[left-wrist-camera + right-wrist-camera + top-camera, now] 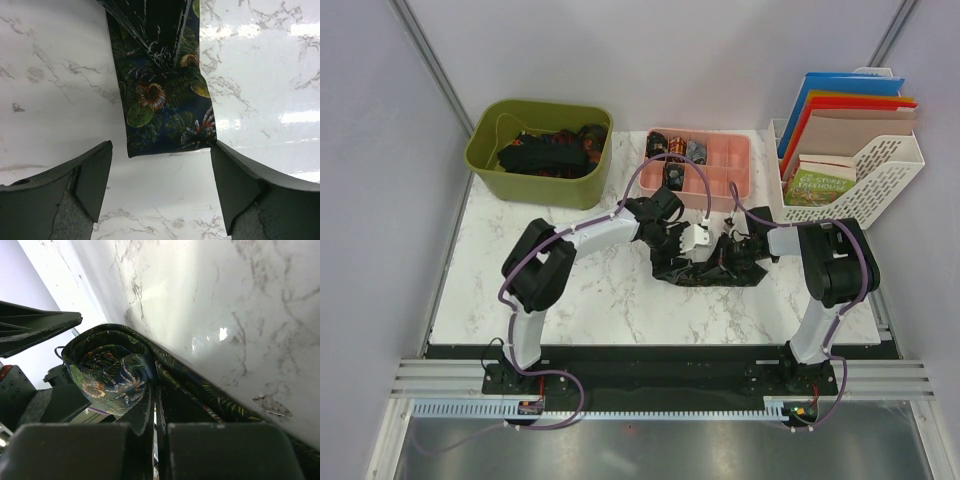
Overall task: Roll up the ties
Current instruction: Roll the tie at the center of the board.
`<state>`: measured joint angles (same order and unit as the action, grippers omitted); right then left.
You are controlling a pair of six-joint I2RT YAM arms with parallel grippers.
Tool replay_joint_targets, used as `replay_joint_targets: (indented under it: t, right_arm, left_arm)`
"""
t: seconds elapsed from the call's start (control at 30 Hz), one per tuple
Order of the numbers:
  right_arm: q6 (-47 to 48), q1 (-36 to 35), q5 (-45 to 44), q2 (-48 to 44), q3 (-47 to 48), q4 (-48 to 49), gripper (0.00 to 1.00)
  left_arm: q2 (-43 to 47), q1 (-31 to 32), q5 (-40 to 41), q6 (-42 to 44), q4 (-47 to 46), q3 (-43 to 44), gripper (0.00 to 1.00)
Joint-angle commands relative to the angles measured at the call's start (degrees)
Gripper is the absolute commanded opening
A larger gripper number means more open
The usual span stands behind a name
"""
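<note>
One of the ties (705,268) lies in a dark crumpled heap at the middle of the marble table, between both grippers. In the left wrist view its floral folded end (165,100) lies flat just beyond my left gripper (160,185), which is open and holds nothing. The left gripper (702,243) hovers over the heap's left part. My right gripper (157,415) is shut, pinching the tie where a curled loop (110,375) bulges beside the fingertips. The right gripper (732,247) sits at the heap's right part. Small rolled ties (675,150) stand in a pink tray.
A green bin (485,160) at the back left holds more dark ties (545,150). The pink compartment tray (730,170) is at back centre. A white file rack (890,175) with folders and a book stands at the back right.
</note>
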<state>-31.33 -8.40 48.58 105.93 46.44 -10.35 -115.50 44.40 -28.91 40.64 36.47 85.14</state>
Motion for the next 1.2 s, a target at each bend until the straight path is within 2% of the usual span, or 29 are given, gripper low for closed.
replay_joint_targets:
  t: [0.0,0.3,0.57,0.77,1.0,1.1,1.17]
  right_arm:
    - [3.65,0.06,-10.96,2.53,-1.43,-3.01,0.00]
    - [-0.66,-3.02,-9.20,2.88,-1.97,0.77,0.00]
    - [-2.51,-4.69,-7.36,3.58,-0.91,2.70,0.00]
    - [-2.68,-4.60,-5.25,3.14,-1.44,4.28,0.00]
    - [-2.42,-3.11,-2.70,1.65,-1.08,4.37,0.12]
    - [-3.29,-3.02,-1.39,-0.01,-1.87,5.77,0.11]
    - [-7.06,-3.11,-0.77,-0.98,-4.23,9.90,0.07]
  left_arm:
    - [-0.07,0.33,-0.53,-3.02,-5.62,-0.07,0.84]
    - [0.19,1.30,-2.03,-3.73,-5.53,2.48,0.62]
    - [-3.41,4.11,-3.35,-4.96,-4.65,6.79,0.59]
    - [-8.50,6.30,-2.31,-4.26,-1.24,10.48,0.53]
    - [-11.85,7.72,3.15,-3.90,2.20,9.78,0.46]
    - [-13.34,7.89,4.91,-4.95,2.73,10.30,0.44]
    - [-13.87,8.24,5.00,-6.97,2.64,10.92,0.43]
